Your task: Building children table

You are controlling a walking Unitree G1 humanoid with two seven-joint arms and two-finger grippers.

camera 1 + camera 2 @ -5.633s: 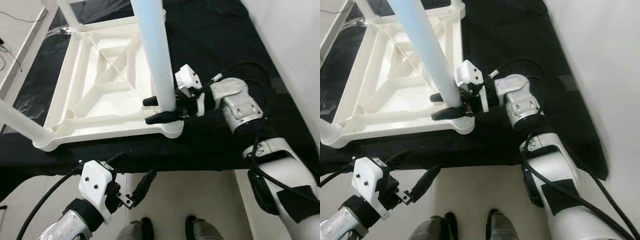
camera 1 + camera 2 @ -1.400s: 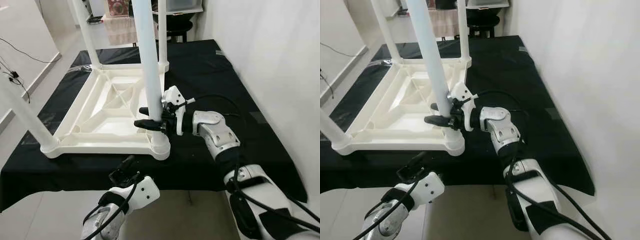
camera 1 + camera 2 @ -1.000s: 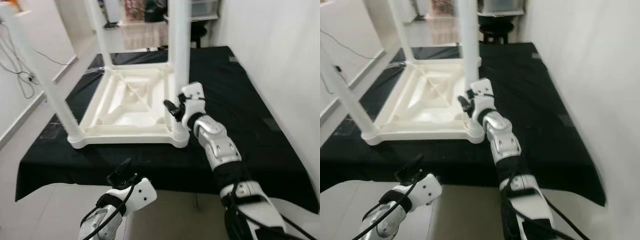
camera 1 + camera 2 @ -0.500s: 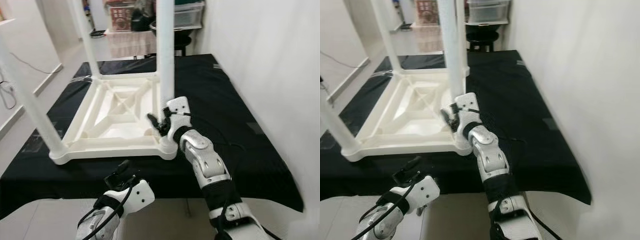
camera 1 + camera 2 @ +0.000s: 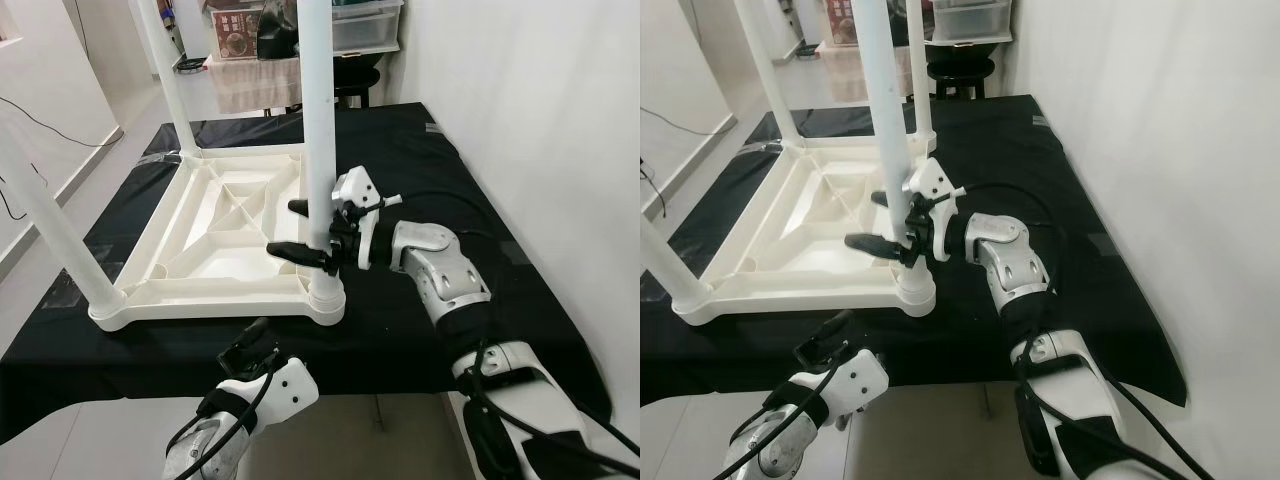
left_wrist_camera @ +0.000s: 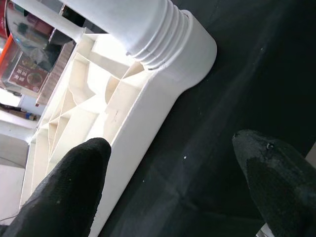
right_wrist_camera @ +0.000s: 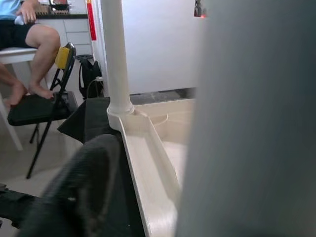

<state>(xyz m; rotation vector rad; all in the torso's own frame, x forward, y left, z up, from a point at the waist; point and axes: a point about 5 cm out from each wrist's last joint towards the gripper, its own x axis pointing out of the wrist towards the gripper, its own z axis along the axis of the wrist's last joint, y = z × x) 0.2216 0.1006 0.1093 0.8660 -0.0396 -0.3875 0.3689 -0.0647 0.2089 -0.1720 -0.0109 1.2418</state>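
Observation:
A white plastic children's table (image 5: 215, 225) lies upside down on a black cloth, its legs pointing up. My right gripper (image 5: 305, 230) is open around the near right leg (image 5: 318, 150), just above the corner socket (image 5: 327, 300). One black finger (image 5: 293, 250) lies in front of the leg and the other behind it. In the right wrist view the leg (image 7: 256, 118) stands close up beside a blurred finger (image 7: 84, 187). My left gripper (image 5: 247, 348) hangs open near the cloth's front edge, its fingers (image 6: 64, 187) wide apart and facing the same corner (image 6: 187, 54).
The black cloth (image 5: 440, 180) covers a low platform, with bare room to the right of the table. A white wall runs along the right. Boxes and a stool (image 5: 360, 60) stand at the back. A person (image 7: 29, 29) sits on a stool beyond a folding chair (image 7: 44, 103).
The head view has shifted. My right wrist has turned around the leg, so its fingers now lie level on either side of it. The left arm stays low.

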